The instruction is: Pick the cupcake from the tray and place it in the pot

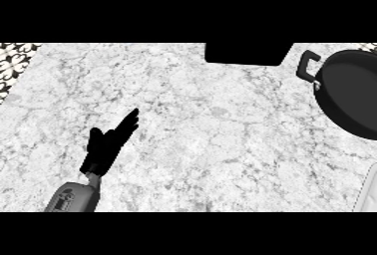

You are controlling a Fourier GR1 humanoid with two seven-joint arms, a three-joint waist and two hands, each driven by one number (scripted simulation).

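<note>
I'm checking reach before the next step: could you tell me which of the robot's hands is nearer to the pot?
Left, by default: the left hand rests open at lower left, far across the counter from the pot at the right edge. The right hand is not in view.

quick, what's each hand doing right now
Left hand: open, fingers straight, holding nothing, over the white speckled stone counter.
Right hand: not in view, so its state cannot be told.
</note>
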